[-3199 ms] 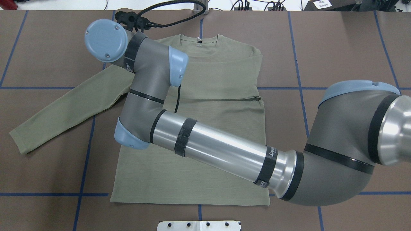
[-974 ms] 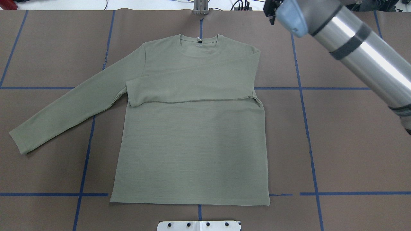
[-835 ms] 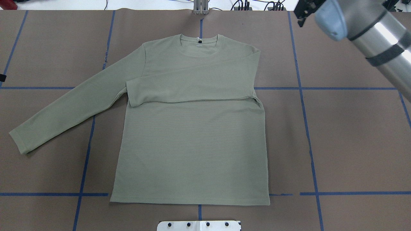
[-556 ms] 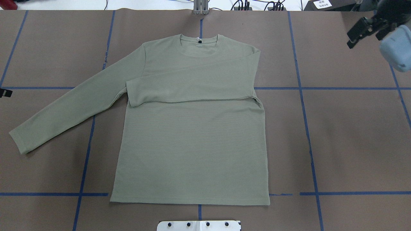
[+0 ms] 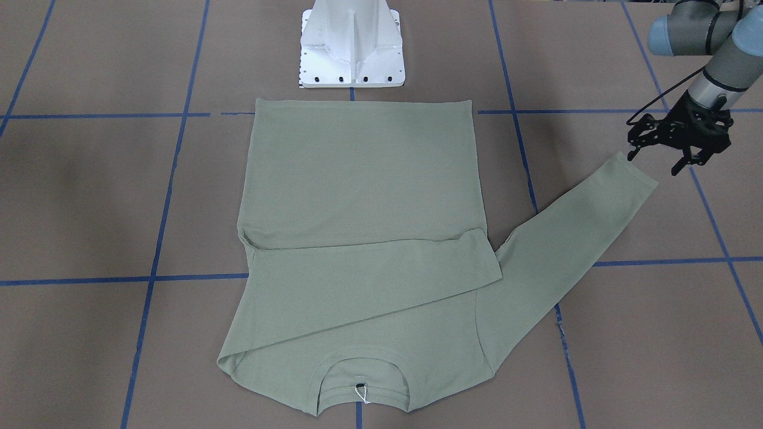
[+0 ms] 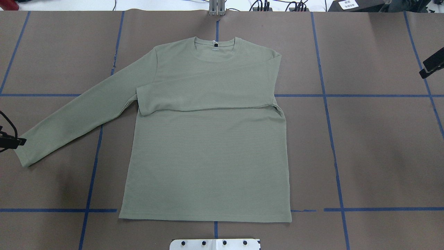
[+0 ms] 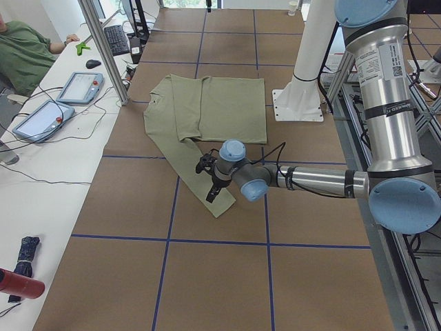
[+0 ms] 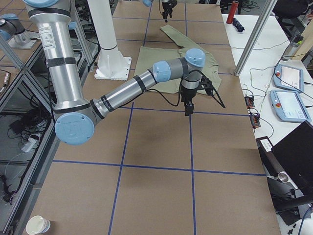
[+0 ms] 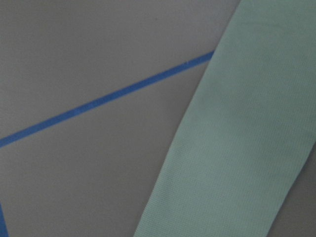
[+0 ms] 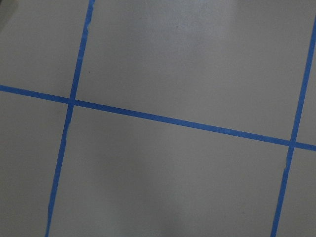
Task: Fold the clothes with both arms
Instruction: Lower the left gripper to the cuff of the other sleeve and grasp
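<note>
Left gripper point(image 5: 654, 163) sits at the right edge of the front view, jaws spread wide and nothing between them. It hangs right over the cuff point(image 5: 636, 173). Whether a fingertip is touching the cloth I can't say from here.

The shirt point(image 5: 363, 179) lies flat mid-table, hem toward the robot's base at the top of that view and collar at the bottom. One sleeve is already laid across the chest. The free sleeve point(image 5: 566, 244) is what matters. Its long axis runs diagonally from the shoulder at lower centre up to the cuff at mid right, so it ends directly under my left gripper. My left wrist camera agrees: the sleeve fills the right half of its frame, slanting past a blue tape line point(image 9: 103, 101).

Right gripper point(image 6: 430, 64) only pokes in at the right edge of the overhead view, well apart from the shirt. Its jaws stand wide open. Its wrist camera sees only the table point(image 10: 187, 59) and tape.

By my reckoning the left arm is the one for this sleeve: pinch the cuff, then carry it back along that diagonal toward the chest.
</note>
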Available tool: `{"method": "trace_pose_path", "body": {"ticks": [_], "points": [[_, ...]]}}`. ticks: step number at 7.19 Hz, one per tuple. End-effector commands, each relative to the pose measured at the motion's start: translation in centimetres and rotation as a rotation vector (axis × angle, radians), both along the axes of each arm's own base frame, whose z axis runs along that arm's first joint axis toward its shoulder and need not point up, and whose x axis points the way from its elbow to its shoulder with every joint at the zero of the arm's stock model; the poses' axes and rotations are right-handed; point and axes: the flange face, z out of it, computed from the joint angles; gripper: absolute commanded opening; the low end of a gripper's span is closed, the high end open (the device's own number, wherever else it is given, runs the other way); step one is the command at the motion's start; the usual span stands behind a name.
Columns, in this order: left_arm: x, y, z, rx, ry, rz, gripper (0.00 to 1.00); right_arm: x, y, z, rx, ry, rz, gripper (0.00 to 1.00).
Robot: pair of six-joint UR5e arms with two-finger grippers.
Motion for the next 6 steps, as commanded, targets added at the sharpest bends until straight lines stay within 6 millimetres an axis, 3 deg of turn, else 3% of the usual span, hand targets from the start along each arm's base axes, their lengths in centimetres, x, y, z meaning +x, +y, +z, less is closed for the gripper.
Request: {"method": "trace_pose_path", "body": {"ticks": [1, 3, 5, 6], "points": [[2.3, 2.1, 1.4, 0.005, -0.046, 0.053, 1.0, 0.3, 0.3, 0.1, -0.002, -0.003, 0.007, 1.0], [4.4, 3.4, 1.6, 0.007, -0.049, 0.113, 0.93, 0.4, 0.3, -0.1, 0.003, -0.003, 0.007, 1.0], [4.7, 3.7, 1.6, 0.008, -0.051, 0.126, 0.67, 0.4, 0.4, -0.3, 0.004, -0.004, 0.011, 1.0], [4.4, 4.1, 2.1, -0.001, -0.059, 0.128, 0.63, 0.4, 0.4, -0.3, 0.003, -0.005, 0.013, 1.0]]}}
